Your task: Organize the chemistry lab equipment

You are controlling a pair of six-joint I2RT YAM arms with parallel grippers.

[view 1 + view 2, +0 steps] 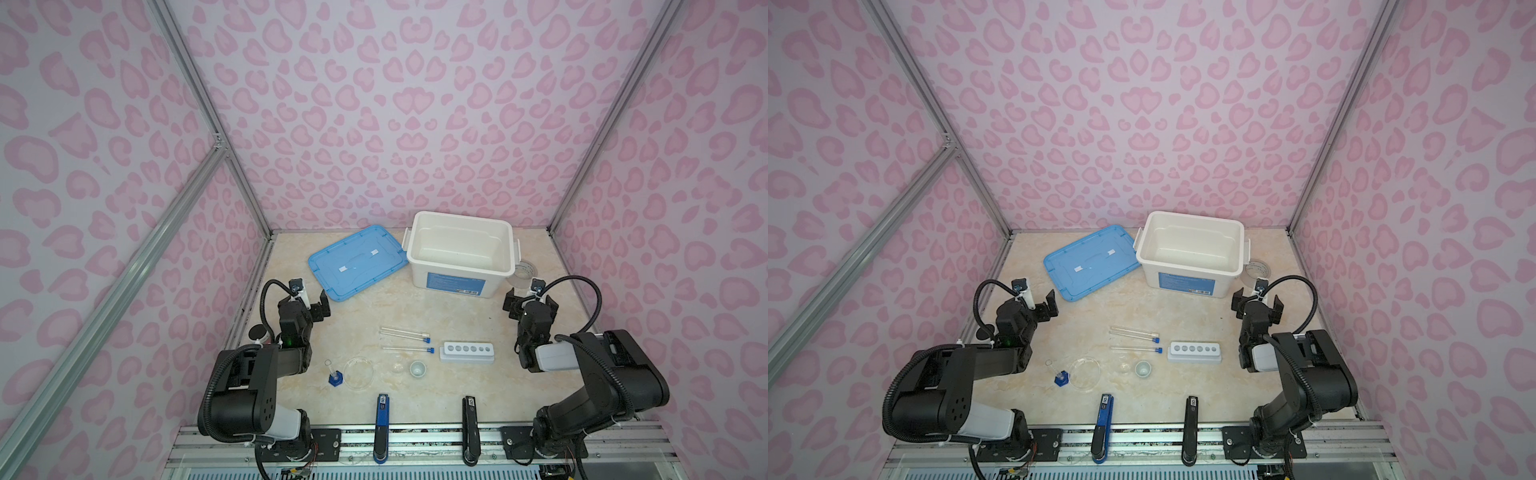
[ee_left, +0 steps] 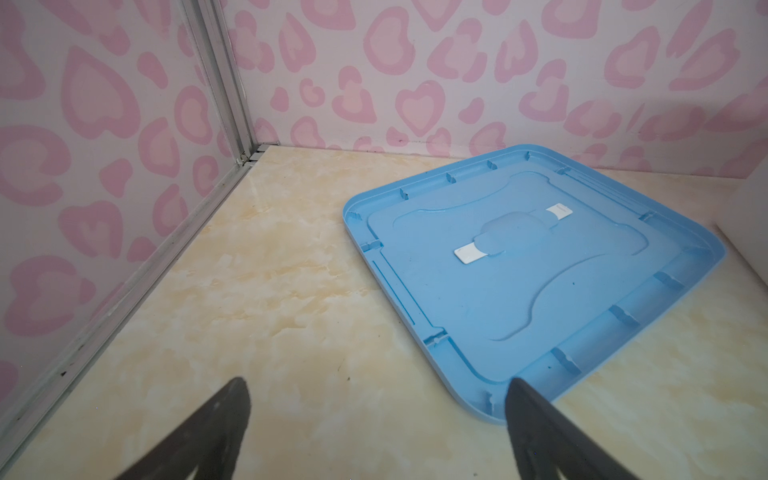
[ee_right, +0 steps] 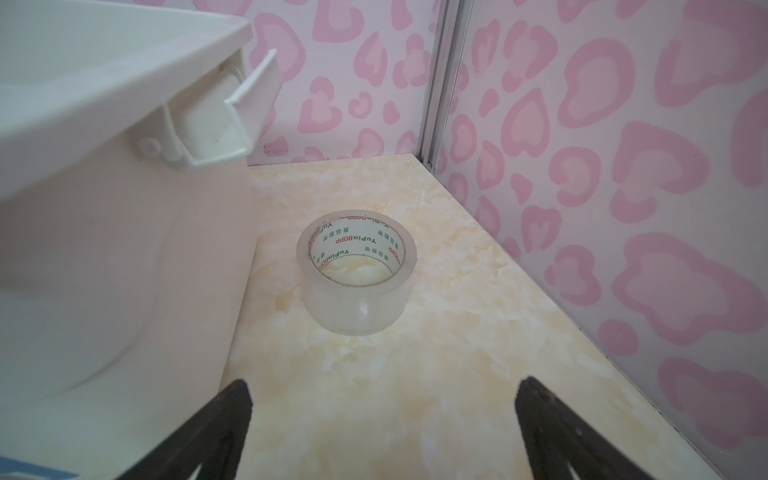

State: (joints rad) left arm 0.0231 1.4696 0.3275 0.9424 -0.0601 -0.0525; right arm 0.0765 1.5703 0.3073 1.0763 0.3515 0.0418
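Both arms wait with claws spread wide and empty, the left gripper (image 1: 314,305) and right gripper (image 1: 530,298) well apart from the white rack (image 1: 466,352), one to each side of it and beyond it. The tubes (image 1: 405,332) lie flat just beside the rack's short end. Their long axes run in line with the rack's own, and their caps point toward it. The small cup (image 1: 417,369), round dish (image 1: 358,372) and blue-based cylinder (image 1: 334,376) sit farther along that side, nearer the robot's base than the rack. No step appears begun. A first pickup would likely go best with the fingers closing across a tube's narrow width near its cap, then tipping it upright, closed end down, over a hole.
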